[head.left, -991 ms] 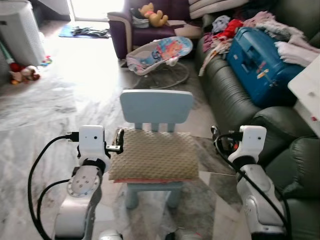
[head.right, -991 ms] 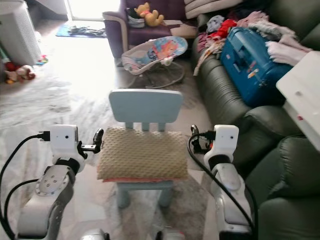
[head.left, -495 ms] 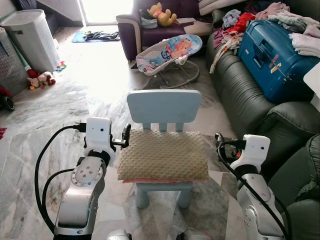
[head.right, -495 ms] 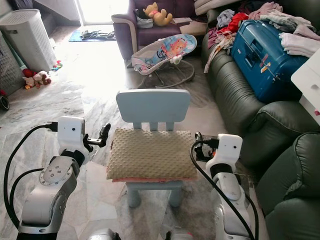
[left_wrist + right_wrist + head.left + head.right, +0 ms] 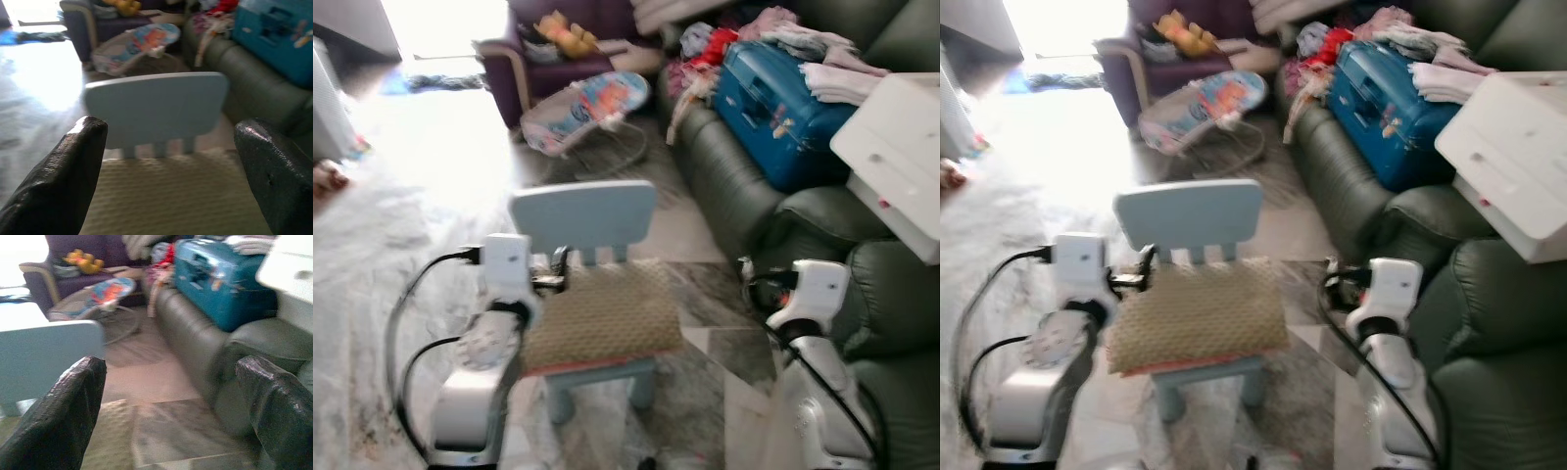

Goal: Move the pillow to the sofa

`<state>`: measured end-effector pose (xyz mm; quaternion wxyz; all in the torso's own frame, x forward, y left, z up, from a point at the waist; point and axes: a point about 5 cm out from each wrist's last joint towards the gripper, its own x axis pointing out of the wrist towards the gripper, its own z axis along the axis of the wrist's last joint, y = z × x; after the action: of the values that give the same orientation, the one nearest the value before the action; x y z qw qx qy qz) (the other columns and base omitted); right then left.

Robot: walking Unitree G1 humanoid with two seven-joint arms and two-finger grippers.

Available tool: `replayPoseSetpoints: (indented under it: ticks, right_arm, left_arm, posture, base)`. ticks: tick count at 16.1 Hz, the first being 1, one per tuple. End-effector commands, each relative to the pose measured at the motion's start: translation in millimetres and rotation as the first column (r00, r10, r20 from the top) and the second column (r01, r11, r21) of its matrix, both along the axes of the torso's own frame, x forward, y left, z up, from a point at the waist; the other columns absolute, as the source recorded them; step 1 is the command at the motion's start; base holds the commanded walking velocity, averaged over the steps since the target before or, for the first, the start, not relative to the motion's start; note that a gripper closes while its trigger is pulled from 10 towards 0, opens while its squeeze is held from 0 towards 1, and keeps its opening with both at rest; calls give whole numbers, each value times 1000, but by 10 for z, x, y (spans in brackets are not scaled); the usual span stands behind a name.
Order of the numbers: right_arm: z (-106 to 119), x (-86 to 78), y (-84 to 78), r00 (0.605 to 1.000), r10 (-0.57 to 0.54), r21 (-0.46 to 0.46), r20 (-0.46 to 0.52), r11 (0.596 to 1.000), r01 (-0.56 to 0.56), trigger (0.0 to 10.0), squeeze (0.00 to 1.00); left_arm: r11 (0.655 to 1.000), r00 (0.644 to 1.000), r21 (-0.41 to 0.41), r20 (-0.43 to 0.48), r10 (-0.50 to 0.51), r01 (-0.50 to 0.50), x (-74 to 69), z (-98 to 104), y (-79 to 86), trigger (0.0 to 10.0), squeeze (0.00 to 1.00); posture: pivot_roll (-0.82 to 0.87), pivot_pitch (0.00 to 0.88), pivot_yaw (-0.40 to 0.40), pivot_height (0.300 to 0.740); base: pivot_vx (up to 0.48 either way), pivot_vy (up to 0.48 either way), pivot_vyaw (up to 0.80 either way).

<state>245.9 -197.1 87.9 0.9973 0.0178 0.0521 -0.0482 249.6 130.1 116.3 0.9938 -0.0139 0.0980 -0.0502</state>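
A tan knobbly pillow (image 5: 602, 323) lies flat on the seat of a small light-blue chair (image 5: 582, 217). My left gripper (image 5: 558, 266) is at the pillow's left edge, near the chair back, and stands open; in the left wrist view the pillow (image 5: 171, 200) lies between and below the black fingers (image 5: 73, 171). My right gripper (image 5: 751, 284) hangs open to the right of the chair, apart from the pillow, with the dark green sofa (image 5: 744, 186) beyond it. Nothing is held.
On the sofa lie a blue suitcase (image 5: 783, 98), loose clothes (image 5: 705, 44) and a white box (image 5: 891, 147). A baby bouncer (image 5: 582, 108) and a purple armchair (image 5: 524, 59) stand behind the chair. The marble floor (image 5: 401, 225) opens out to the left.
The whole picture has swung and blurred, so the camera has moved; the chair now sits further left in view. Both grippers stay open beside the pillow.
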Motion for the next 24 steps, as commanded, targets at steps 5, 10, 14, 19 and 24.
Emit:
replayPoseSetpoints:
  ticks: [5, 10, 14, 19, 24]
  right_arm:
    - [18, 26, 81, 999, 53, 1, -6, 999, -53, 10000, 0]
    - [38, -22, 69, 999, 52, 8, -1, 999, -52, 10000, 0]
    - [18, -181, 46, 999, 44, 14, -15, 999, -44, 10000, 0]
    - [-65, -156, 58, 1000, 6, 37, -18, 999, -6, 10000, 0]
    - [-87, -148, 136, 1000, -25, 74, -6, 997, 26, 10000, 0]
  left_arm:
    - [996, 996, 29, 13, 89, -89, -12, 23, 143, 10000, 0]
    - [988, 995, 133, 61, 74, -81, -61, 64, 198, 10000, 0]
    - [970, 998, 233, 7, 65, -65, -218, -45, 463, 10000, 0]
    - [966, 999, 255, 32, 35, -43, -114, 54, 464, 10000, 0]
    - [952, 999, 307, 45, -14, -1, 44, 131, 519, 10000, 0]
  posture:
    - [-1, 39, -32, 740]
    - [1, 41, -36, 740]
    - [5, 38, -31, 740]
    - [58, 0, 31, 740]
    - [56, 0, 67, 740]
  base:
    - [0, 0, 0]
    - [0, 0, 0]
    - [0, 0, 0]
    - [0, 0, 0]
    - [0, 0, 0]
